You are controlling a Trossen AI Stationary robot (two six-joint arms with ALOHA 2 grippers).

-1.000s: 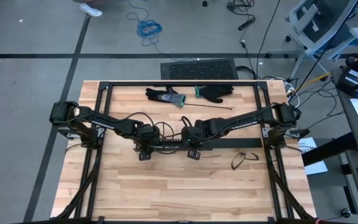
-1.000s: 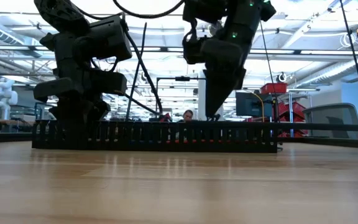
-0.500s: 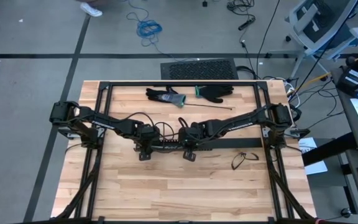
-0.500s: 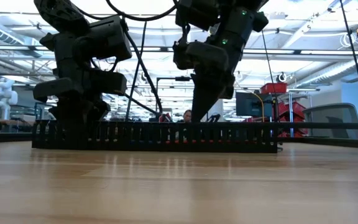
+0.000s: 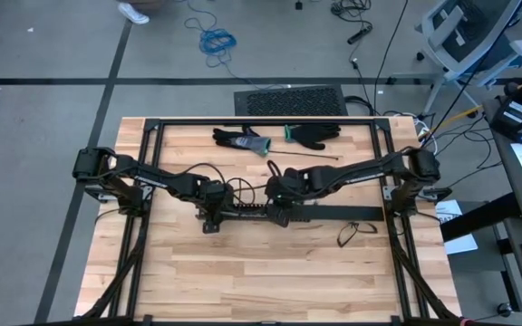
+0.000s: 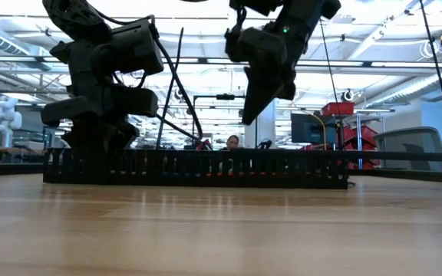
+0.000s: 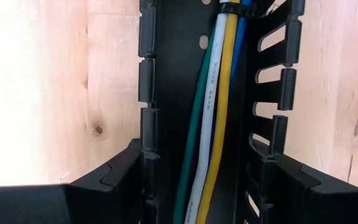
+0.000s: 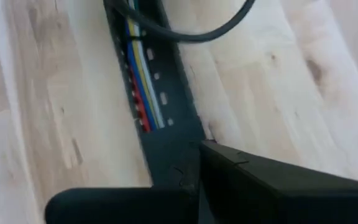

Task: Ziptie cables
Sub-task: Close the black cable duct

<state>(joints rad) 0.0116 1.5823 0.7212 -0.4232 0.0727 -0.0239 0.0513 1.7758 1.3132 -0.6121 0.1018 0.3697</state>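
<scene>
Cables (image 7: 213,118) inside slotted duct (image 7: 166,93) (walls close)

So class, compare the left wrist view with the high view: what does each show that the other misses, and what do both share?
Only the left wrist view shows the cables as separate green, white, yellow and blue wires lying in the duct. Only the high view shows both arms, the two gloves and the glasses. Both show the black duct on the wooden table.

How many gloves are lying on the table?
2. A grey and black fabric glove lies at the table's far edge, left of centre; a black fabric glove lies beside it, to its right. None seems hidden.
</scene>
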